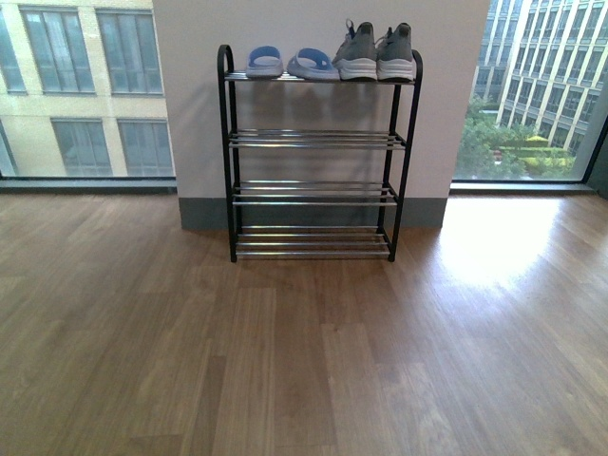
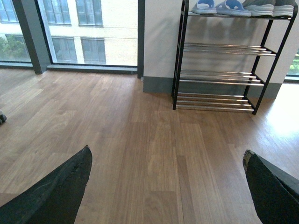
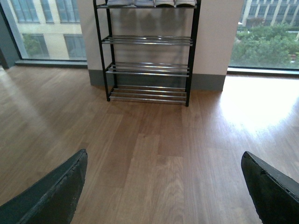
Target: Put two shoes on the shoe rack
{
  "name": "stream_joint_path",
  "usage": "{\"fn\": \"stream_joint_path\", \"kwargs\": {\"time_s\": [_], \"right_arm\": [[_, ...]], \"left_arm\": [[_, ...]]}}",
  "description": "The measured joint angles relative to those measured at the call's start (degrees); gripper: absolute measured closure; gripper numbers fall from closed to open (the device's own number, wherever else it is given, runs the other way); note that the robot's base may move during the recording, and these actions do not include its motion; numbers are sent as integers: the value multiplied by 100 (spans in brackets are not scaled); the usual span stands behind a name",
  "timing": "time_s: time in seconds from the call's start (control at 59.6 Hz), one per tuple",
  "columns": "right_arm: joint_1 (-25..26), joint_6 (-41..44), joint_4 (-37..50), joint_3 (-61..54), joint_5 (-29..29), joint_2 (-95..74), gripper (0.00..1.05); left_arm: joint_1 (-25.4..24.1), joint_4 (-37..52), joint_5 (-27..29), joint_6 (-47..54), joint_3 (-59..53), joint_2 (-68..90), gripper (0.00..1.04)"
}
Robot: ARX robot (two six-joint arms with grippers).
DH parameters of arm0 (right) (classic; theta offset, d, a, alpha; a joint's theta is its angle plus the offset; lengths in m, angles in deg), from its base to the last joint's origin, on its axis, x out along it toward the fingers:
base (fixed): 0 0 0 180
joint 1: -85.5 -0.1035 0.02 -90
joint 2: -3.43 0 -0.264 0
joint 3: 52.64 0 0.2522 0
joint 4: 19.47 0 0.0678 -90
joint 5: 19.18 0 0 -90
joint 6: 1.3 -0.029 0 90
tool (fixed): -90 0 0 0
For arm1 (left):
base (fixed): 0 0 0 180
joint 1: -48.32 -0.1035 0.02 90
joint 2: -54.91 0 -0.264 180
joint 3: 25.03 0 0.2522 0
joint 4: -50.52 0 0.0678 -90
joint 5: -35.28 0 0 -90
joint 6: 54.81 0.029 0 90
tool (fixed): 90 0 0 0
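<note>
Nearest to me on the left wrist camera, the left gripper [image 2: 166,186] has its two dark fingers [image 2: 56,191] spread wide, with nothing but bare wood floor [image 2: 154,154] between them. The right wrist camera shows the same: the right gripper [image 3: 163,189] is spread apart and empty, fingers [image 3: 51,196] at the frame's lower corners over the planks. Neither arm shows in my front view.

Past the open floor, the shoe rack [image 1: 228,152] stands upright against the pale wall [image 1: 313,104] — black frame, four tiers of chrome bars, its feet on the floor just in front of the grey skirting [image 1: 204,213]. The three lower shelves carry nothing I can see.

On the top shelf sit four shoes in a row: the pale blue slides [image 1: 290,63] on the left half, and the grey knit sneakers [image 1: 376,53] on the right half — white soles facing me, side by side and close to touching. Windows [image 1: 81,90] flank the wall on both sides, with buildings outside.
</note>
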Motion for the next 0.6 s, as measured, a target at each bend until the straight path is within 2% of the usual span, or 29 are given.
{"fn": "stream_joint_path", "kwargs": {"time_s": [0.604], "right_arm": [[0, 2, 0, 0, -2, 0, 9]], "left_arm": [[0, -2, 4, -2, 0, 0, 9]]}}
